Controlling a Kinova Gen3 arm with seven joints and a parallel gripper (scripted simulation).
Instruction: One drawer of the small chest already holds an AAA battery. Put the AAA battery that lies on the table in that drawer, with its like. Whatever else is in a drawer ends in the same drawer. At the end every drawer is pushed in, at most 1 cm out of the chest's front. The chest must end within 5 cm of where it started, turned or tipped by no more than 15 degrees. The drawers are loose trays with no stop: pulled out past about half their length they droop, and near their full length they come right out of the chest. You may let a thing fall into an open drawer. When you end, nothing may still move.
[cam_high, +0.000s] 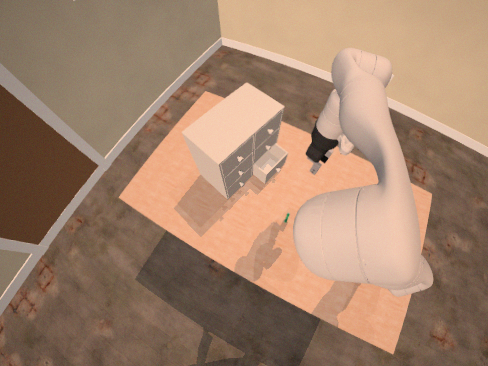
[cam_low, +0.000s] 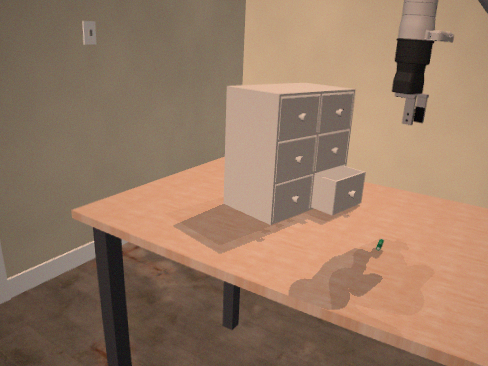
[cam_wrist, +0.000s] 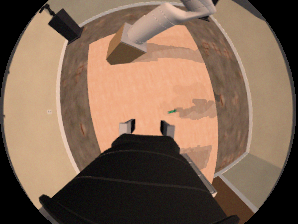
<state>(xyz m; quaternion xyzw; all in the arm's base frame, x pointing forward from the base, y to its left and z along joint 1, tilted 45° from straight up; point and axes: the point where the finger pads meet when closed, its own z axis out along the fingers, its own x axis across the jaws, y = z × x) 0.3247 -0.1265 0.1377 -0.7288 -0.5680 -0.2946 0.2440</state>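
Observation:
The green AAA battery (cam_high: 286, 218) (cam_low: 380, 244) (cam_wrist: 172, 111) lies on the table in front of the chest. The light chest (cam_high: 232, 122) (cam_low: 252, 150) stands upright with three rows of two drawers. Its bottom right drawer (cam_high: 272, 174) (cam_low: 345, 196) is pulled partly out and looks level; no battery can be made out in it. The other drawers look pushed in, their contents hidden. My gripper (cam_high: 320, 166) (cam_low: 414, 121) (cam_wrist: 147, 124) is open and empty, high above the table, to the right of the open drawer in the top and exterior views. It is not over the battery.
The table (cam_high: 195, 220) (cam_low: 165, 200) (cam_wrist: 110, 95) bears the chest and the battery. The arm's large links (cam_high: 350, 235) hang over the table's right part in the top view. The arm's base block (cam_wrist: 120, 50) shows at the table's far end in the wrist view.

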